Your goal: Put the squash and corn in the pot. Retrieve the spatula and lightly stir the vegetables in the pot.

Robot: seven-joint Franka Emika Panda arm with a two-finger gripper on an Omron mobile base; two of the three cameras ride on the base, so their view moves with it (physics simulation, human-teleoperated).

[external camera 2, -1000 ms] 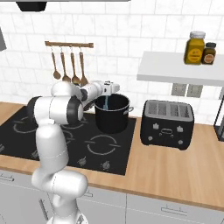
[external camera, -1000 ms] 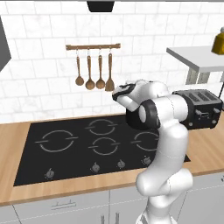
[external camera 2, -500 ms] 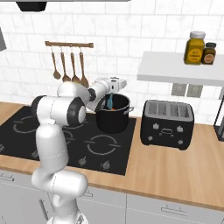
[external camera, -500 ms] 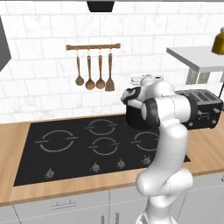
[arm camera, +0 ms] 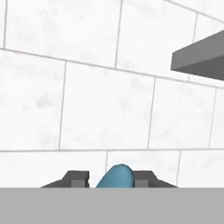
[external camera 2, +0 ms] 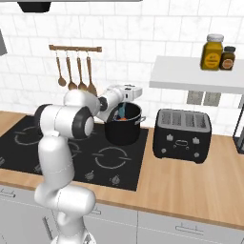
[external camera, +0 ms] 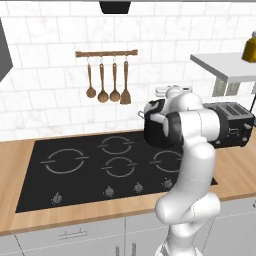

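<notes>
right, gripper [arm camera: 111, 179] sits over the pot [external camera 2: 124, 127], jaws narrow w/ the spatula [arm camera: 114, 176] handle between the 2 tips. veg looks in already, stirring prob underway or nearly done, can't see inside properly.

Two rear base views; hand view wallward.

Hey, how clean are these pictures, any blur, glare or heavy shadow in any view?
Left base view: flat, even light, slightly soft edges, no glare on the cooktop. Right base view: no visible shadow under the toaster. Hand view: sharp wall tiles, the spatula cut off by the grey gripper body.
</notes>
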